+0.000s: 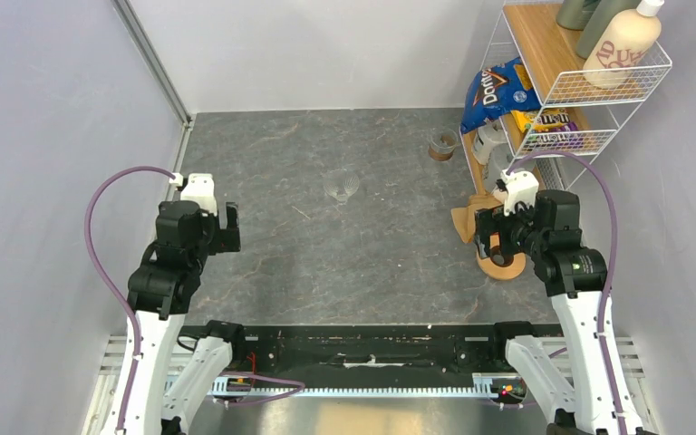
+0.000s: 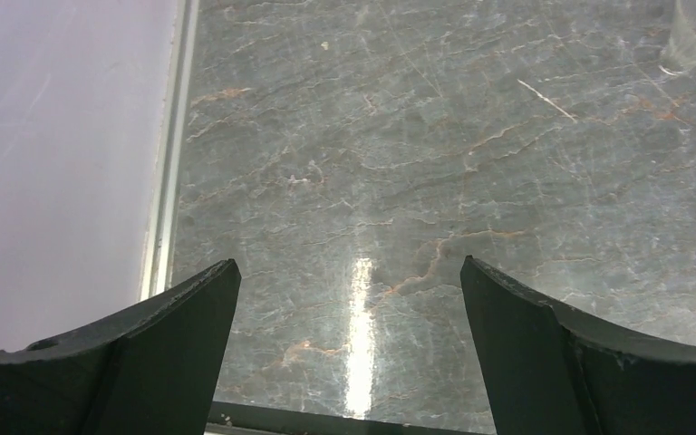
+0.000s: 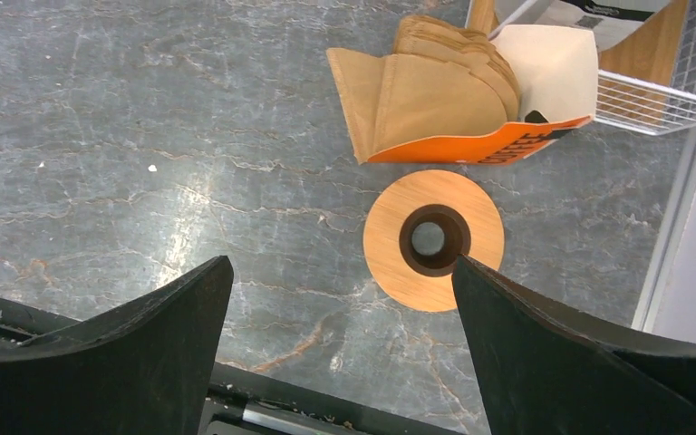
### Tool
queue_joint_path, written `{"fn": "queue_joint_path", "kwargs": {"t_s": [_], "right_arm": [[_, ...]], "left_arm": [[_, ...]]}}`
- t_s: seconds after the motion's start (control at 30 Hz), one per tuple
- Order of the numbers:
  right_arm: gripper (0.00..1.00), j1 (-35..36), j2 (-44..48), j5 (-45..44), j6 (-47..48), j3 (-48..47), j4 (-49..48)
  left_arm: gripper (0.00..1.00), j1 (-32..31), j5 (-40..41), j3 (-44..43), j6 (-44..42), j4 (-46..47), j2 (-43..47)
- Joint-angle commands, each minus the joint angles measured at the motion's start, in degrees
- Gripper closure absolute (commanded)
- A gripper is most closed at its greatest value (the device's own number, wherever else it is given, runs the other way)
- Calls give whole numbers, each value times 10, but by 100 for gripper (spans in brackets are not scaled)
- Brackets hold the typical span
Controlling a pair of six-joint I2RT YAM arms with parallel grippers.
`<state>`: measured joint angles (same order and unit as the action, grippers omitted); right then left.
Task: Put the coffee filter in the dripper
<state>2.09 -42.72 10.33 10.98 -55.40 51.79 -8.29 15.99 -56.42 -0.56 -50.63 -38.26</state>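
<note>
The coffee filter [image 3: 426,95] to take is one of a tan stack, fanned halfway out of an open orange-and-white carton [image 3: 553,63]. The carton lies on its side on the table [image 1: 272,163] at the foot of the wire rack [image 1: 598,91]. Spilled out like this, the paper edges are exposed and easier to pinch than from inside the carton.

The dripper [image 1: 343,186] is a clear glass cone standing alone mid-table, well apart from the filters. It is too small to tell whether its mouth faces up. A wooden ring [image 3: 390,263] with a dark centre hole lies flat just beside the carton, separate from the glass.

The right gripper [image 3: 341,272] hangs over the ring, pointed down at the table. Its fingers [image 3: 145,344] are spread wide and hold nothing, and the filters lie just ahead of it. My reading is that this arm is best placed for the pick.

The left gripper [image 2: 349,267] hovers over bare table at the left, also tilted downward, its fingers [image 2: 154,335] apart and empty. The dripper's rim shows only at the top right corner of its wrist view.

No filter has been lifted yet, so the task looks to be at its start.
</note>
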Motion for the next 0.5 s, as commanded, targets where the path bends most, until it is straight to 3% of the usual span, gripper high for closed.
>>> {"fn": "queue_joint_path", "kwargs": {"t_s": [0.0, 0.17, 0.3, 0.47], "right_arm": [[1, 1, -23, 42, -14, -9, -34], [1, 65, -82, 27, -44, -42, -69], [1, 181, -131, -96, -61, -57, -121], [1, 220, -219, -234, -125, -77, -220]], "left_arm": [[0, 4, -37, -15, 26, 21, 0], [0, 4, -60, -8, 35, 48, 3], [0, 3, -56, 2, 37, 68, -3], [0, 3, -52, 6, 51, 83, -9]]}}
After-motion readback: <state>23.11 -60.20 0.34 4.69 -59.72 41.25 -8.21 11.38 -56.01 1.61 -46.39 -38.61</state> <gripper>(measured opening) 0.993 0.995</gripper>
